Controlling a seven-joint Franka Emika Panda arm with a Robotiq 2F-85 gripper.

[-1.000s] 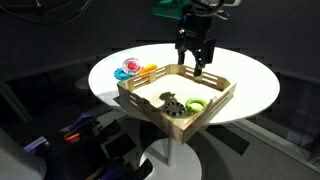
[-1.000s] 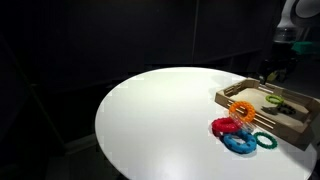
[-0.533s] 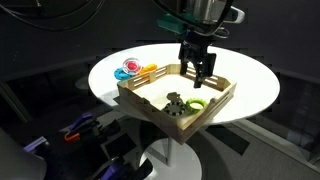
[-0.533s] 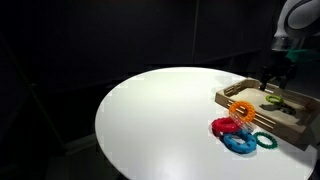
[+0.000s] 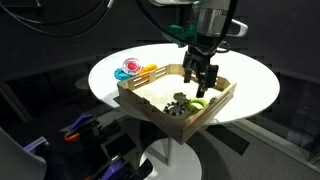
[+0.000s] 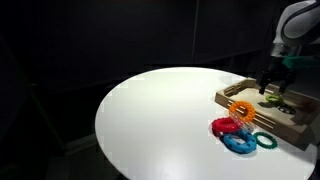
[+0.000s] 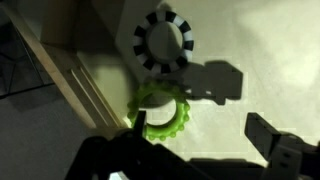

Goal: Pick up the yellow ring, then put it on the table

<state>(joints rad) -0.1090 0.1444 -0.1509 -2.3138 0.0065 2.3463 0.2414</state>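
Yellow-green plastic shows in an exterior view as the ring (image 5: 197,103), lying in the wooden tray (image 5: 150,106) near its wall at 4 o'clock, just beside the dotted ring (image 5: 177,101). The tool (image 5: 200,86) has dropped from above the tray's far rim over the last second and now hangs inside the walls, its tips just above the ring at 12 o'clock. I judge the approach nearly done and the grasp not yet made. In an exterior view from the far side of the surface (image 6: 160,120), the tool (image 6: 270,90) sits lower than before, over the tray (image 6: 226,97). The ring (image 6: 273,98) is a small pale-green spot just under it, too small to tell whether they touch. In the wrist view the ring (image 7: 160,110) lies flat against the tray wall (image 7: 70,70), with the dotted ring (image 7: 163,40) at 12 o'clock of it. The tool (image 7: 195,150) is spread wide, one finger dark at the lower left and one at the lower right, nothing between them. The ring sits at 11 o'clock of the gap, nearer the left finger, so a small shift that way seems needed before closing.
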